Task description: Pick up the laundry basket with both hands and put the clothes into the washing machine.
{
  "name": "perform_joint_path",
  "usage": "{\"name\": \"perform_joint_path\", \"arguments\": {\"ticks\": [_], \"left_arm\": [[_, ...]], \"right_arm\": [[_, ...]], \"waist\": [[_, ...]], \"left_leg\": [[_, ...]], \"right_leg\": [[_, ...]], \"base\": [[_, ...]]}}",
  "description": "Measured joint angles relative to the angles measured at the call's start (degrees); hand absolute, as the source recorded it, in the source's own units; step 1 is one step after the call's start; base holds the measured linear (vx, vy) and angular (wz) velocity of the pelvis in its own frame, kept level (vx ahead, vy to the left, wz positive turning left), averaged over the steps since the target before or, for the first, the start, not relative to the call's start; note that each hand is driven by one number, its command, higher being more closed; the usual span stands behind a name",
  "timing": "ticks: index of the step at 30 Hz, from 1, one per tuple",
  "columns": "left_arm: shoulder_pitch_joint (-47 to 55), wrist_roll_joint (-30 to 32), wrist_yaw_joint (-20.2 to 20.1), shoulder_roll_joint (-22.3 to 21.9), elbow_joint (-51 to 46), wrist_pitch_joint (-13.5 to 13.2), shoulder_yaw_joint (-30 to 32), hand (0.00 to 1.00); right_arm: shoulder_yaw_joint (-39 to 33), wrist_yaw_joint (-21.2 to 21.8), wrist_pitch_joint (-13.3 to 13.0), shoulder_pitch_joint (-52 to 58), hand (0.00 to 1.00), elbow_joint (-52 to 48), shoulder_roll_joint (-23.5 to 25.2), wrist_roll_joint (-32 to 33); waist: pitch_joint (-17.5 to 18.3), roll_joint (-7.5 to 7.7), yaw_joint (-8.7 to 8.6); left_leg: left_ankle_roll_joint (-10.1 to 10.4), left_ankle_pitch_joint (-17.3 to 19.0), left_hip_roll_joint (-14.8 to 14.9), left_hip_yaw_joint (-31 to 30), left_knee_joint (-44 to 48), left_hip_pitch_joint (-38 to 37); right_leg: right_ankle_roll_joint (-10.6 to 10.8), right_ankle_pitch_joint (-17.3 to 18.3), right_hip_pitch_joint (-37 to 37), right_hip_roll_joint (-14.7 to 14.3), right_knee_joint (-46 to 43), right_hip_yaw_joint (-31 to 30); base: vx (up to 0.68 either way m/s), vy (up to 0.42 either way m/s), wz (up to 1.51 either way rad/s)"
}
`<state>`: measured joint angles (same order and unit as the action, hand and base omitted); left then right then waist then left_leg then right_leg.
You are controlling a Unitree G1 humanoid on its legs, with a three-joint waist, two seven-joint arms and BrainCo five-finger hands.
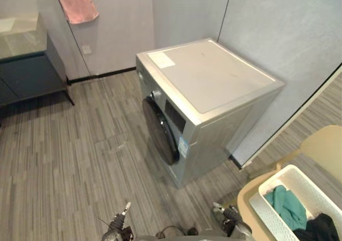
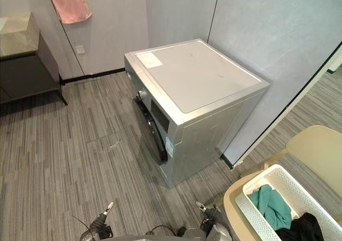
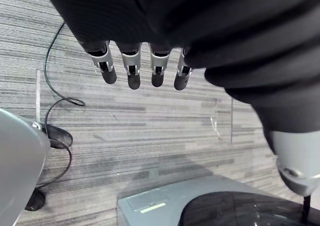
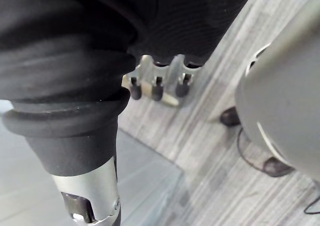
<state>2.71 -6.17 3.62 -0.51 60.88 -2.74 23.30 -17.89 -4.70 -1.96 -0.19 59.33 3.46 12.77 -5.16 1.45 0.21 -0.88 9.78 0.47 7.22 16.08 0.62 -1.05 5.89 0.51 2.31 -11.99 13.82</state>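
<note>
The silver washing machine (image 1: pixel 214 86) stands in the middle of the room with its round dark door (image 1: pixel 160 130) closed and facing left. A white laundry basket (image 1: pixel 299 180) rests on a beige chair seat (image 1: pixel 249 195) at the lower right. In it lie a teal garment (image 1: pixel 286 206) and a black one (image 1: pixel 320 227). My left hand (image 1: pixel 118 227) hangs low at the bottom edge, its fingers (image 3: pixel 132 70) straight and empty over the floor. My right hand (image 1: pixel 230 215) hangs just left of the chair, fingers (image 4: pixel 157 88) relaxed, holding nothing.
A pink towel (image 1: pixel 76 3) hangs on the back wall. A dark cabinet with a pale counter (image 1: pixel 26 70) stands at the far left. The chair's beige back (image 1: pixel 326 145) rises behind the basket. Grey wall panels run right of the machine.
</note>
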Motion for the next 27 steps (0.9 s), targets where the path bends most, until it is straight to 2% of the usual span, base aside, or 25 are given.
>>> {"name": "perform_joint_path", "arguments": {"ticks": [1,2,3,5,6,7,8,9,11,12,13,14,15,16,17,18,19,20,21,24,26,27], "left_arm": [[-0.44,0.0,-0.09,-0.27,-0.2,0.03,0.09,0.0],[-1.63,0.02,-0.44,-0.67,-1.36,0.01,1.06,0.0],[-1.89,0.0,-0.73,-1.26,-2.19,0.0,1.52,0.0],[-1.46,0.0,-0.92,-0.91,-2.56,0.01,1.63,0.0],[-1.26,-0.01,-0.91,-0.77,-2.55,0.06,1.64,0.0],[-1.14,-0.01,-0.8,-0.61,-2.45,0.07,1.8,0.0],[-0.58,-0.04,-0.73,-0.42,-2.31,0.07,2.12,0.0],[-0.46,-0.07,-0.57,-0.35,-2.32,0.06,2.24,0.0],[0.35,-0.33,0.34,-0.4,-2.3,0.05,4.16,0.0],[0.6,-0.42,0.48,-0.41,-2.3,0.03,4.44,0.0],[1.14,-0.45,0.65,-0.41,-2.05,0.01,4.41,0.0],[1.49,-0.45,0.75,-0.71,-1.5,0.08,4.33,0.0],[2.32,-0.5,0.92,-1.41,-0.55,0.03,3.68,0.0],[2.47,-0.5,1.04,-0.84,-0.24,0.03,3.29,0.0],[2.29,-0.61,1.45,1.33,0.18,-0.03,1.62,0.0],[2.16,-0.59,1.45,2.23,0.24,-0.01,0.84,0.0],[2.55,-0.5,1.43,3.52,0.55,0.06,-0.44,0.0],[2.58,-0.44,1.39,4.22,0.94,0.07,-2.26,0.0],[2.58,-0.37,1.4,4.35,1.03,0.04,-3.76,0.0],[1.01,-0.5,1.28,5.46,2.65,-0.1,-9.14,0.0],[0.73,-0.5,1.29,5.31,2.76,-0.1,-10.54,0.0],[0.56,-0.47,1.22,5.41,2.75,-0.11,-12.13,0.0]], "right_arm": [[-0.03,0.01,0.04,0.02,0.0,0.08,-0.27,-0.04],[-0.04,0.0,0.08,0.22,0.0,0.1,-0.84,-0.24],[0.04,-0.02,0.21,0.33,0.0,0.12,-1.21,-1.0],[1.13,-0.02,0.44,0.59,0.0,0.49,-1.28,-2.03],[1.3,0.0,0.49,0.51,0.0,0.49,-1.13,-2.07],[1.04,0.02,0.64,0.37,0.0,0.5,-0.93,-2.08],[0.45,0.01,0.73,-0.04,0.0,0.39,-0.62,-2.1],[0.13,-0.01,0.74,-0.05,0.0,0.36,-0.66,-2.16],[-1.96,-0.09,0.78,0.34,0.0,0.52,-0.77,-2.51],[-2.1,-0.11,0.76,0.58,0.0,0.55,-0.88,-2.98],[-2.15,-0.1,0.75,0.79,0.0,1.01,-1.39,-4.18],[-2.52,-0.06,0.75,0.93,0.0,1.28,-2.18,-4.44],[-2.94,-0.05,0.85,0.95,0.0,2.76,-3.81,-4.47],[-3.0,-0.05,0.87,1.05,0.0,3.9,-3.89,-4.49],[-3.16,0.12,0.98,0.51,0.0,6.23,-3.18,-4.56],[-3.62,0.13,1.12,0.51,0.0,7.11,-2.67,-4.57],[-4.39,0.19,1.22,0.79,0.0,8.13,-1.71,-4.56],[-4.53,0.72,1.23,0.5,0.0,8.7,-1.59,-4.56],[-4.52,1.18,1.21,0.22,0.0,8.66,-1.78,-4.56],[-2.66,1.23,1.22,-0.61,0.0,7.84,-2.29,-4.46],[-0.58,1.11,1.25,-0.63,0.0,6.86,-2.39,-4.42],[2.09,1.04,1.26,-0.53,0.0,5.3,-2.45,-4.42]], "waist": [[-0.03,-0.19,-0.01],[-0.54,-1.27,-0.02],[-1.12,-1.33,0.37],[-0.97,-1.51,0.89],[-0.91,-1.36,0.85],[-0.89,-1.29,0.84],[-0.83,-1.18,0.72],[-0.84,-1.12,0.67],[-0.96,-0.28,0.63],[-0.89,-0.07,0.66],[-0.79,0.04,0.57],[-0.35,-0.74,0.52],[0.84,-2.25,0.5],[1.04,-1.72,0.43],[0.92,0.4,-0.23],[1.19,1.44,-0.37],[2.02,2.72,-0.79],[2.28,3.06,-0.79],[2.44,2.79,-0.78],[2.82,2.23,-0.86],[3.33,2.23,-1.0],[3.29,2.16,-1.2]], "left_leg": [[0.7,0.92,0.94,0.51,6.45,2.83],[2.06,0.53,2.95,0.91,21.02,9.21],[3.66,-0.25,4.82,0.99,29.77,12.71],[3.97,-0.44,9.22,2.3,40.07,15.62],[3.95,-0.43,10.58,2.96,40.36,15.77],[3.66,-0.29,13.55,4.27,38.08,15.67],[3.64,-0.3,16.67,4.64,33.18,14.94],[3.63,-0.32,18.3,4.45,29.5,14.02],[3.61,-0.84,22.37,1.98,13.23,8.48],[3.7,-1.36,22.62,0.88,9.91,7.28],[2.63,-4.43,22.53,-2.3,4.98,5.33],[2.03,-10.16,21.91,-5.09,2.3,3.74],[6.94,-11.18,20.82,-7.77,0.84,2.75],[9.65,-9.31,19.74,-8.6,0.25,2.38],[13.37,-6.75,17.3,-8.26,-0.38,2.47],[14.25,-6.14,16.33,-8.2,-0.37,2.49],[15.13,-5.33,14.76,-8.01,-0.35,2.33],[15.1,-5.17,13.67,-7.22,-0.4,1.56],[14.98,-5.1,13.21,-6.28,-0.55,1.27],[14.59,-4.91,11.66,-4.71,-4.47,0.38],[14.21,-5.19,11.2,-4.74,-7.61,-0.06],[13.34,-6.3,10.33,-4.33,-10.44,-0.51]], "right_leg": [[-0.11,0.32,-0.46,-0.19,0.23,0.64],[-0.43,0.85,-2.08,-0.44,0.3,2.27],[-0.87,1.15,-3.5,-0.77,0.38,3.01],[-1.13,1.32,-6.17,-0.18,1.2,3.23],[-1.12,1.32,-6.79,0.28,1.94,3.05],[-0.61,1.03,-7.27,1.05,3.16,2.38],[0.34,0.9,-7.25,1.92,3.38,1.59],[0.59,0.79,-7.09,2.37,3.21,1.15],[3.31,1.72,-6.02,5.0,1.08,-0.59],[4.2,2.21,-5.52,5.95,0.18,-1.03],[6.38,3.21,-4.46,7.64,-1.52,-2.05],[8.28,3.72,-3.81,8.32,-2.32,-2.83],[10.47,4.51,-2.99,8.63,-2.33,-3.8],[11.01,4.68,-2.95,9.15,-2.14,-5.18],[11.4,4.39,-3.39,10.72,-1.43,-7.75],[11.66,3.93,-3.75,11.61,-1.04,-7.8],[13.23,2.07,-4.85,13.08,0.54,-7.79],[13.97,-0.05,-5.57,14.15,2.13,-7.89],[14.26,-1.45,-5.51,14.79,2.83,-7.99],[15.95,-3.03,-3.67,16.45,6.29,-8.82],[15.59,-2.95,-1.57,16.61,6.14,-9.71],[15.27,-3.1,0.53,17.1,5.36,-10.92]], "base": [[0.19,-0.106,0.41],[0.16,-0.074,0.47],[0.12,-0.034,0.35],[0.15,0.006,-0.05],[0.16,0.056,-0.3],[0.14,0.103,-0.34],[0.15,0.129,-0.31],[0.18,0.179,-0.24],[0.18,0.246,-0.19],[0.17,0.341,-0.16],[0.16,0.431,-0.11],[0.18,0.584,-0.12],[0.14,0.531,-0.04],[0.13,0.518,0.23],[0.11,0.438,0.38],[0.1,0.434,0.47],[0.05,0.323,0.18],[0.01,0.221,-0.04],[-0.04,0.155,-0.26],[-0.11,0.061,-0.42],[-0.13,0.007,-0.3],[-0.17,0.014,-0.35]]}}
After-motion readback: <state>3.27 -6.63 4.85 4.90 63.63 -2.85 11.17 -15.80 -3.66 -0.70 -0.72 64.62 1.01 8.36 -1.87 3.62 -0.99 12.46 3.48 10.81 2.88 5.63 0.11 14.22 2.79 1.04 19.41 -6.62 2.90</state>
